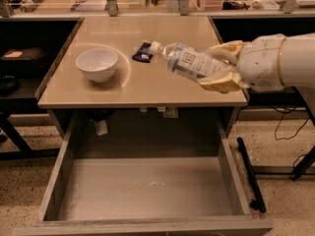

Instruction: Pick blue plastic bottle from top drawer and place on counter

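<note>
Gripper (210, 68), at the right side of the worktop (162, 85), holds the blue plastic bottle (184, 59) clamped by its base end, apparently clear of the surface. The top drawer (142, 188) stands open and empty in the near foreground, so the placing step looks to be in hand. The next move calls for lowering and releasing on bare worktop, away from the black packet (142, 52) and white bowl (97, 63). The bottle's long axis lies roughly level, with its white cap pointing left and slightly far.
</note>
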Robot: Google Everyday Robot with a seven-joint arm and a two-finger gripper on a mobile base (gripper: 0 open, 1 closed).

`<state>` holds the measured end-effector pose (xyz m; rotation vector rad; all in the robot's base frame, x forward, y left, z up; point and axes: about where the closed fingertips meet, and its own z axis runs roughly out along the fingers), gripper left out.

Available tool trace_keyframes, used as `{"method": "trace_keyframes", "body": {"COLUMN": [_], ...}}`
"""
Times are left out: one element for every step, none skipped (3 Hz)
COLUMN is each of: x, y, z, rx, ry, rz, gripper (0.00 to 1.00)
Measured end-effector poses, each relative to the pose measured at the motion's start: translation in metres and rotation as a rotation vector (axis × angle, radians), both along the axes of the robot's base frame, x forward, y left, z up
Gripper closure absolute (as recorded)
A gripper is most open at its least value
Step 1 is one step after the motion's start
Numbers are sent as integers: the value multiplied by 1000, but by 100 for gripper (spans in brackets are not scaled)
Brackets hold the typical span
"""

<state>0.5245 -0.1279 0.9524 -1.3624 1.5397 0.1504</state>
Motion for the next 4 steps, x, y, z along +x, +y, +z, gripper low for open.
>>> {"method": "trace_keyframes", "body": {"x": [48, 84, 126, 165], "y": [29, 48, 49, 35], "z": [0, 1, -2, -16], "rx": [-4, -16, -16, -6], "ry": [3, 6, 25, 73], "rz": [48, 72, 30, -57], "gripper": [100, 100, 100, 100]}}
